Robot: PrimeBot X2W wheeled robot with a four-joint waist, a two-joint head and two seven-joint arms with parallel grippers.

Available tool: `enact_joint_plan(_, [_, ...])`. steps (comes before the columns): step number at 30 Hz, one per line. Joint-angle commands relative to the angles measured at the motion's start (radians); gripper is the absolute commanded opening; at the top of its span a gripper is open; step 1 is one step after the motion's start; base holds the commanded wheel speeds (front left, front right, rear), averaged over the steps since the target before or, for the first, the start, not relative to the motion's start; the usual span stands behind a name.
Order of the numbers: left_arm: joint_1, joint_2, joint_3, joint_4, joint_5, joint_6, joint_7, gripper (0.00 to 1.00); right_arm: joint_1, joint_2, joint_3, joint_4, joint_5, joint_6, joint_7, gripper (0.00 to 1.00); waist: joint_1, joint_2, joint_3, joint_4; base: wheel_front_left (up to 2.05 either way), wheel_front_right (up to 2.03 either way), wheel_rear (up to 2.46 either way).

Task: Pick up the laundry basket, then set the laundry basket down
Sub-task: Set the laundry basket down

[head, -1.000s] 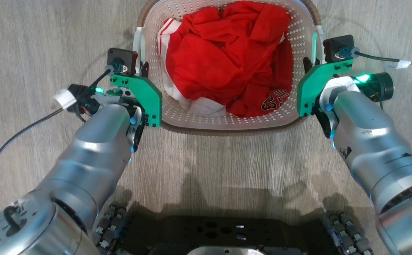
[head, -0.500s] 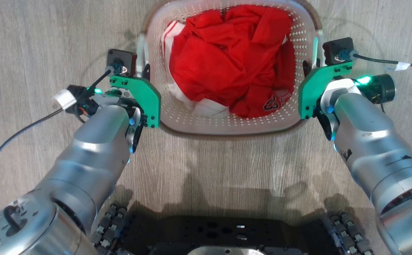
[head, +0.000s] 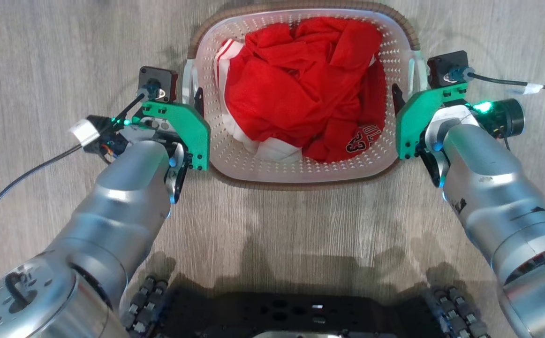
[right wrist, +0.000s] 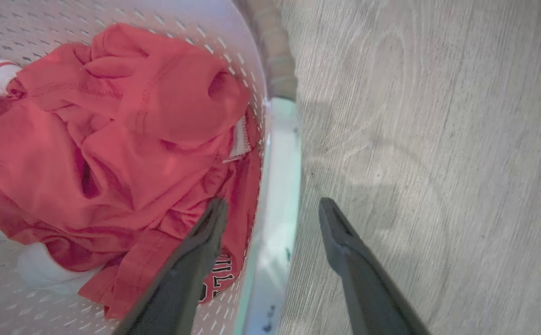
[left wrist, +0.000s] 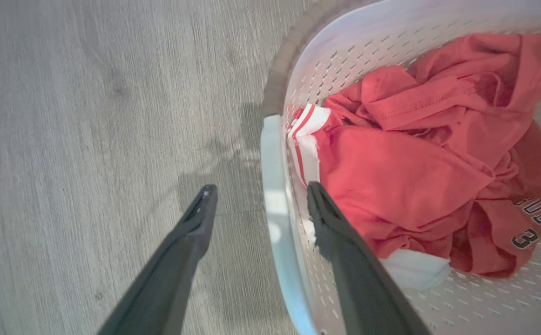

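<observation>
Laundry basket (head: 235, 155) down on the floor (head: 300, 225), unheld
Our left gripper (left wrist: 260, 188) and right gripper (right wrist: 273, 203) straddle its handles (left wrist: 270, 139), fingers apart.

bright even light, soft shadows, blurred wide-angle wrist views

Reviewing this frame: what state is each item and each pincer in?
laundry basket: upright, loaded, not gripped.
red clothes: crumpled, inside the basket.
left pincer: open, fingers straddling the left handle.
right pincer: open, fingers straddling the right handle.
</observation>
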Motion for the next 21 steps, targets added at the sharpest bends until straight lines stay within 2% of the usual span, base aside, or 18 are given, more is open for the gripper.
enact_joint_plan(1, [0.008,0.027,0.011,0.004,-0.009,0.01,-0.008,1.0,0.067,0.019,0.007,-0.006,-0.002,0.006,-0.01,1.0,0.0,-0.0001,-0.016,-0.003,0.0,0.0,0.0])
enact_joint_plan(9, [0.022,0.036,0.076,-0.047,0.025,0.035,-0.009,1.0,0.071,0.019,0.011,-0.007,-0.008,0.006,-0.064,1.0,0.0,-0.0001,-0.108,-0.005,0.0,0.0,0.0])
enact_joint_plan(14, [0.073,0.078,0.225,-0.173,0.089,0.067,-0.01,1.0,0.074,0.019,0.01,-0.015,-0.009,0.006,-0.093,1.0,0.0,-0.0001,-0.188,-0.008,0.0,0.0,0.0])
enact_joint_plan(15, [0.073,0.078,0.225,-0.173,0.089,0.067,-0.01,1.0,0.074,0.019,0.01,-0.015,-0.009,0.006,-0.093,1.0,0.0,-0.0001,-0.188,-0.008,0.0,0.0,0.0])
enact_joint_plan(21, [0.212,0.123,0.413,-0.35,0.268,0.088,-0.01,1.0,0.11,0.019,0.003,-0.051,-0.01,0.006,-0.109,1.0,0.0,-0.0001,-0.301,-0.018,0.0,0.0,0.0])
